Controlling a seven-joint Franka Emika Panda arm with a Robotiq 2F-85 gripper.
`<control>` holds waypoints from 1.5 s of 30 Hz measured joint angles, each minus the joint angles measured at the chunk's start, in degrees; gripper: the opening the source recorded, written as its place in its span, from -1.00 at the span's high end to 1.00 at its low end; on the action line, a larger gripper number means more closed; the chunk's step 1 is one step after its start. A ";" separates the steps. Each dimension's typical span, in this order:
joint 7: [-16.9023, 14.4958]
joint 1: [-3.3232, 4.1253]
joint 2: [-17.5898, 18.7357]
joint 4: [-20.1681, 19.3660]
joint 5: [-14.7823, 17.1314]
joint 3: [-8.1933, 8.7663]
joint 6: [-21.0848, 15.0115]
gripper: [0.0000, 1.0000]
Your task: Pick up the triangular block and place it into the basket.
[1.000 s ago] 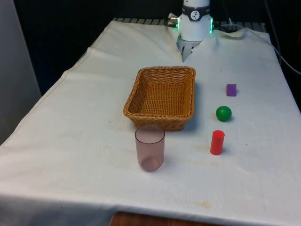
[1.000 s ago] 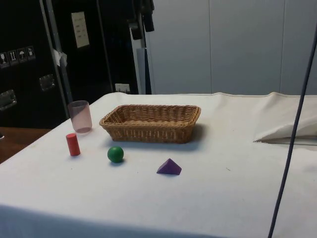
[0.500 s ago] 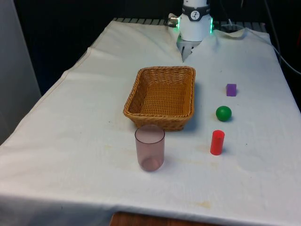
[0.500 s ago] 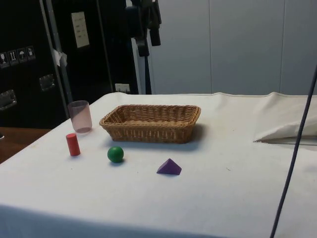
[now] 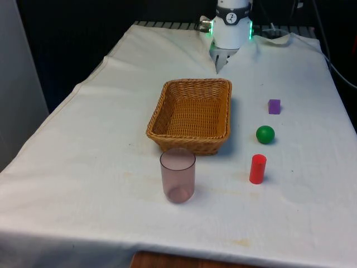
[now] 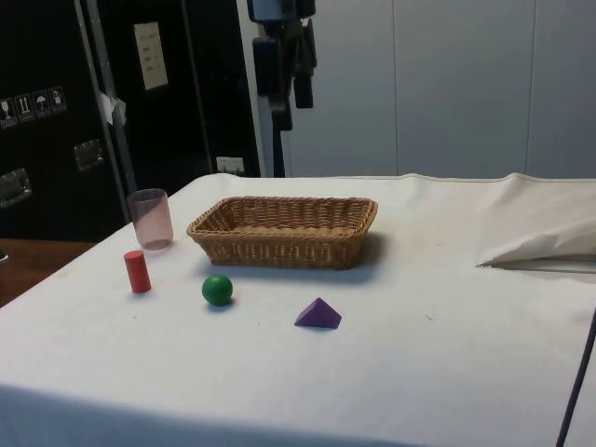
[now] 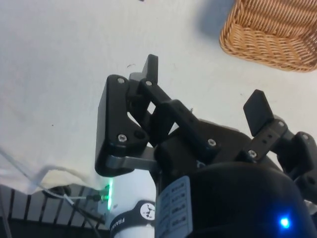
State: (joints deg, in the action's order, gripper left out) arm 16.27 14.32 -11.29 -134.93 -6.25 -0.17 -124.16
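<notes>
White cloth [image 5: 100,167] covers table; dark cabinets [image 6: 56,112] behind.

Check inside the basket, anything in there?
Nothing visible inside the wicker basket: bare woven floor. Its near wall hides a strip of floor in the side view. The purple triangular block lies outside, on the cloth.

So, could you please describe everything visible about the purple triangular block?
The purple triangular block is a small solid piece with flat faces that rise to a point, matte, possibly painted wood. It lies flat on the white cloth, touching nothing else. The basket stands apart beside it, and the green ball is its nearest neighbour, also apart. The gripper hangs high above the table, well away from it.
</notes>
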 measured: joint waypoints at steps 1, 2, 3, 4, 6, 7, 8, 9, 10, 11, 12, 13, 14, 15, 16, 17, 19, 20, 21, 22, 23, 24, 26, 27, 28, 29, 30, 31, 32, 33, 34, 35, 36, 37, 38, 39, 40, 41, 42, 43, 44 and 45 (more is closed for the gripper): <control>0.00 0.00 -0.40 -0.69 0.00 0.00 -0.63 -1.00; 0.06 0.00 -0.74 -1.38 0.00 -0.06 -1.26 -1.00; 0.17 0.00 -1.03 -2.12 0.00 -0.11 -1.95 -1.00; 0.17 0.00 -1.03 -2.12 0.00 -0.11 -1.95 -1.00; 0.23 0.00 -1.38 -2.86 0.00 -0.17 -2.58 -1.00; 0.40 0.00 -1.95 -4.35 0.00 -0.29 -4.13 -1.00; 0.46 0.00 -2.18 -5.10 0.00 -0.34 -4.81 -1.00; 0.52 0.00 -2.46 -5.84 0.00 -0.34 -5.56 -1.00; 0.52 0.00 -2.64 -6.47 0.00 -0.40 -6.30 -1.00; 0.63 0.00 -2.86 -7.10 0.00 -0.46 -6.93 -1.00; 0.69 0.00 -3.04 -7.68 0.00 -0.57 -7.62 -1.00; 0.69 0.00 -3.04 -7.68 0.00 -0.57 -7.62 -1.00; 1.03 0.00 -3.21 -8.71 0.00 -0.80 -8.88 -1.00; 1.26 0.00 -3.27 -9.11 0.00 -0.97 -9.45 -1.00; 1.55 0.00 -3.21 -9.57 0.00 -1.15 -10.08 -1.00; 1.78 0.00 -3.21 -10.03 0.00 -1.32 -10.66 -1.00; 2.29 0.00 -3.21 -10.83 0.00 -1.72 -11.86 -1.00; 2.29 0.00 -3.21 -10.83 0.00 -1.72 -11.86 -1.00; 2.64 0.00 -3.15 -11.23 0.00 -1.95 -12.43 -1.00; 3.27 0.00 -2.98 -11.86 0.00 -2.46 -13.58 -1.00; 3.67 0.00 -2.75 -12.15 0.00 -2.75 -14.15 -1.00; 4.07 0.00 -2.41 -12.38 0.00 -3.09 -14.73 -1.00; 4.87 0.00 -1.43 -12.49 0.00 -3.72 -15.81 -1.00; 5.21 0.00 -0.80 -12.49 0.00 -3.95 -16.39 -1.00; 5.79 0.00 0.46 -12.43 0.00 -4.35 -17.59 -1.00; 6.07 0.00 1.09 -12.43 0.00 -4.47 -18.11 -1.00; 6.07 0.00 1.09 -12.43 0.00 -4.47 -18.11 -1.00; 6.30 0.00 1.78 -12.38 0.00 -4.64 -18.74 -1.00; 6.53 0.00 2.41 -12.32 0.00 -4.76 -19.25 -1.00; 6.76 0.00 2.98 -12.20 0.00 -4.81 -19.71 -1.00; 6.93 0.00 3.61 -12.20 0.00 -4.93 -20.17 -1.00; 7.16 0.00 4.18 -12.15 0.00 -4.98 -20.68 -1.00; 7.39 0.00 4.76 -12.15 0.00 -5.04 -21.20 -1.00; 7.62 0.00 5.33 -12.15 0.00 -5.16 -21.66 -1.00; 7.85 0.00 5.84 -12.15 0.00 -5.21 -22.17 -1.00; 8.08 0.00 6.42 -12.15 0.00 -5.27 -22.57 -1.00; 8.08 0.00 6.42 -12.15 0.00 -5.27 -22.57 -1.00; 8.31 0.00 6.93 -12.20 0.00 -5.33 -23.03 -1.00; 8.48 0.00 7.51 -12.20 0.00 -5.39 -23.55 -1.00; 8.71 0.00 8.02 -12.26 0.00 -5.44 -24.06 -1.00; 8.88 0.00 8.54 -12.26 0.00 -5.50 -24.58 -1.00; 9.28 0.00 9.57 -12.32 0.00 -5.61 -25.61 -1.00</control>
State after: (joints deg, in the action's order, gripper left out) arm 25.55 14.32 -1.72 -147.25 -6.25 -5.79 -149.77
